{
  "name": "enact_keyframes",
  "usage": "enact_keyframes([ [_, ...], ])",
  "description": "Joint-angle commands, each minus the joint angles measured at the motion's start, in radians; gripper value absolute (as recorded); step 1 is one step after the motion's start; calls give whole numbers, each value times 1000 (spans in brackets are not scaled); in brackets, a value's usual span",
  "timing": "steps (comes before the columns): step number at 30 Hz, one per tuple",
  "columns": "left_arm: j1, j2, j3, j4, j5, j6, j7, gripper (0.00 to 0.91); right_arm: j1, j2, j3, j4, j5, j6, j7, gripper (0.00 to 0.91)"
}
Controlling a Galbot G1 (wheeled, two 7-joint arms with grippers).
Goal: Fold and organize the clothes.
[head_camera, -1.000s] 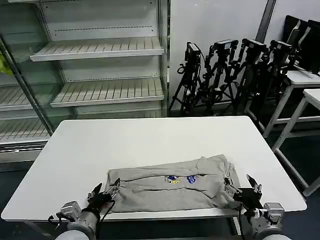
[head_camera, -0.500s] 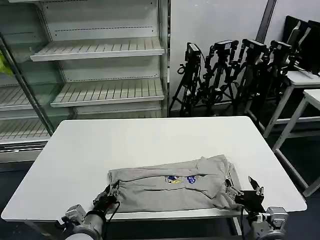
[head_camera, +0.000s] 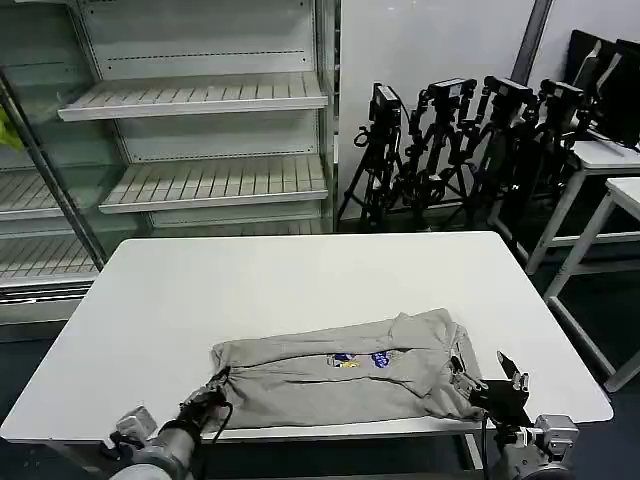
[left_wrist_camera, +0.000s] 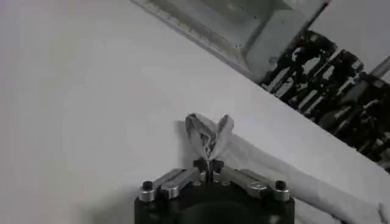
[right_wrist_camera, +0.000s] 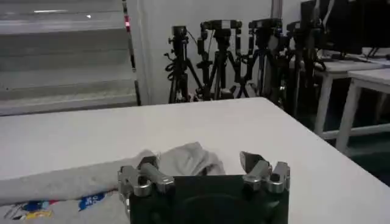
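Observation:
A light grey shirt [head_camera: 340, 375] lies folded into a long band across the near part of the white table [head_camera: 300, 280], its small coloured print [head_camera: 362, 360] facing up. My left gripper [head_camera: 207, 397] is at the band's left end, shut on a pinch of the grey cloth [left_wrist_camera: 209, 135] that stands up between its fingers. My right gripper [head_camera: 493, 382] sits at the band's right end near the table's front edge, open, its fingers [right_wrist_camera: 251, 162] spread on either side of the bunched cloth [right_wrist_camera: 186, 160].
Empty white shelving [head_camera: 190, 150] stands beyond the table on the left. Several black tripods [head_camera: 460, 140] stand at the back right, with other white tables [head_camera: 610, 170] further right. The far half of the table is bare.
My left gripper is still shut on the shirt's left end and has hardly moved. The right gripper has hardly moved and stays open.

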Motion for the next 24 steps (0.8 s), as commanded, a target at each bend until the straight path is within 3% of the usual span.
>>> enact_keyframes([
  [1,22,36,-315,-38,-396,33,-11,20,-2,-1,3,2,4,0,0,907],
  [9,-2,119,-565,78,-640,95,-22,20,5,-6,5,-7,16,0,0,907],
  [13,-9,142,-590,73,-759,101,-38,20,2,-7,6,-10,20,0,-1,907],
  [16,-25,111,-536,17,-830,101,-52,20,0,0,3,-15,18,0,-1,907],
  [24,-66,-61,-203,-134,-775,80,-51,20,-35,7,-2,-3,-3,9,-3,907],
])
